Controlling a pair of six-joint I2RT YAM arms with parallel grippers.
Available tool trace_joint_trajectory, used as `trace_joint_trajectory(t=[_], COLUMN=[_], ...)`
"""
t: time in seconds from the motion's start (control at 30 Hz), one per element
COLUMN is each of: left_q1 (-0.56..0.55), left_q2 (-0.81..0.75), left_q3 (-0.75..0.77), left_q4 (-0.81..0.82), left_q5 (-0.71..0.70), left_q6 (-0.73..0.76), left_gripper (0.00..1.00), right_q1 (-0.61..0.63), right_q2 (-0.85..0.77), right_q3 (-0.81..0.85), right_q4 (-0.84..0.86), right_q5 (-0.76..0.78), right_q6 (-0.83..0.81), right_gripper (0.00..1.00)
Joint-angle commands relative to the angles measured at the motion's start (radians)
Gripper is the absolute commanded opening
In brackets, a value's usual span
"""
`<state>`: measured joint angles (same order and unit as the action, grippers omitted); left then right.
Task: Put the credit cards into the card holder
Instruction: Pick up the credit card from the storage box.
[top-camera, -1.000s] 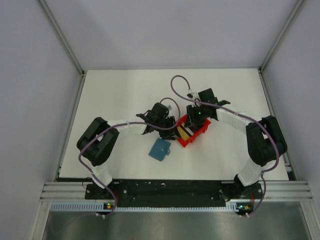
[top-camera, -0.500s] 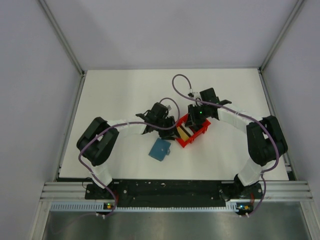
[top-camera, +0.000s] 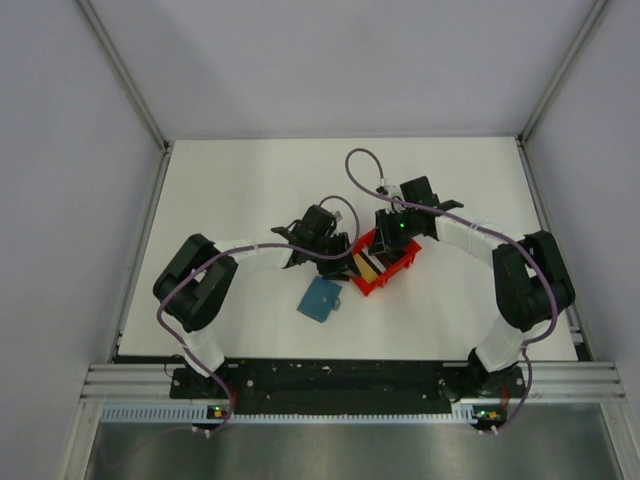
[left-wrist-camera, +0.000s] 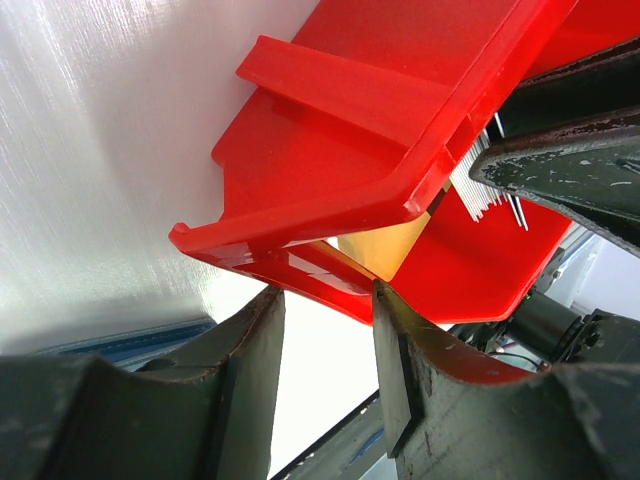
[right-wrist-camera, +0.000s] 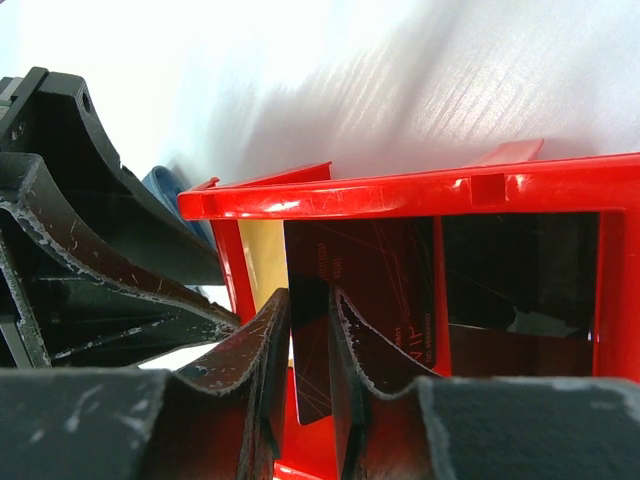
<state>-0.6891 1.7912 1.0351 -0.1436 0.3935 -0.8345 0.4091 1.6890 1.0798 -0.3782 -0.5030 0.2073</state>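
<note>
The red bin (top-camera: 398, 268) holds the credit cards. A gold card (top-camera: 368, 264) leans at its left end and also shows in the left wrist view (left-wrist-camera: 395, 250) and the right wrist view (right-wrist-camera: 262, 262). A black card (right-wrist-camera: 375, 275) stands beside it. The teal card holder (top-camera: 320, 298) lies closed on the table left of the bin. My left gripper (top-camera: 345, 262) (left-wrist-camera: 325, 295) is part open at the bin's left rim. My right gripper (top-camera: 386, 243) (right-wrist-camera: 311, 300) reaches into the bin, jaws a narrow gap apart, with the black card's lower corner showing in the gap.
The white table (top-camera: 250, 190) is walled in by grey panels and metal rails. A purple cable (top-camera: 352, 165) loops above the right wrist. The two wrists sit close together over the bin. The card holder's blue edge (right-wrist-camera: 172, 188) shows behind the left gripper's body.
</note>
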Motion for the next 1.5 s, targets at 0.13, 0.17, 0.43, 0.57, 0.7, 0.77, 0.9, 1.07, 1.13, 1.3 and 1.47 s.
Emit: trace_joint_trajectory(t=[0.13,0.17,0.43,0.57,0.7,0.77,0.9,1.07,1.13,1.3,1.47], left_q1=[0.002,0.002,0.002,0.002,0.002,0.002,0.002,0.002,0.000,0.003,0.003], left_q2=[0.002,0.002,0.002,0.002,0.000,0.002,0.000,-0.001,-0.001,0.000,0.002], left_q3=[0.051,0.051,0.048,0.048,0.049,0.049,0.046,0.048,0.048,0.051,0.049], left_q4=[0.076,0.078,0.078,0.079,0.079,0.078,0.076,0.075,0.075,0.073,0.076], left_q5=[0.007,0.007,0.008,0.010,0.011,0.011,0.011,0.011,0.010,0.011,0.013], left_q6=[0.014,0.014,0.014,0.012,0.014,0.015,0.015,0.017,0.017,0.020,0.023], left_gripper=[0.45,0.45,0.44,0.45,0.45,0.45,0.45,0.45,0.45,0.45,0.45], right_q1=[0.004,0.002,-0.023,-0.026,-0.026,-0.027,-0.039,-0.056,-0.061,-0.061,-0.073], right_q2=[0.024,0.024,0.023,0.020,0.011,-0.005,-0.026,-0.031,-0.037,-0.058,-0.054], right_q3=[-0.011,-0.012,-0.015,-0.015,-0.020,-0.027,-0.035,-0.031,-0.024,-0.021,-0.032], right_q4=[-0.004,-0.002,0.001,0.001,-0.002,-0.001,0.001,0.001,0.001,-0.002,-0.002], right_q5=[-0.112,-0.121,-0.170,-0.189,-0.172,-0.143,-0.091,-0.088,-0.100,-0.086,-0.049], right_q6=[0.033,0.037,0.055,0.058,0.064,0.066,0.069,0.067,0.069,0.079,0.080], right_gripper=[0.18,0.18,0.18,0.18,0.17,0.17,0.16,0.14,0.14,0.14,0.14])
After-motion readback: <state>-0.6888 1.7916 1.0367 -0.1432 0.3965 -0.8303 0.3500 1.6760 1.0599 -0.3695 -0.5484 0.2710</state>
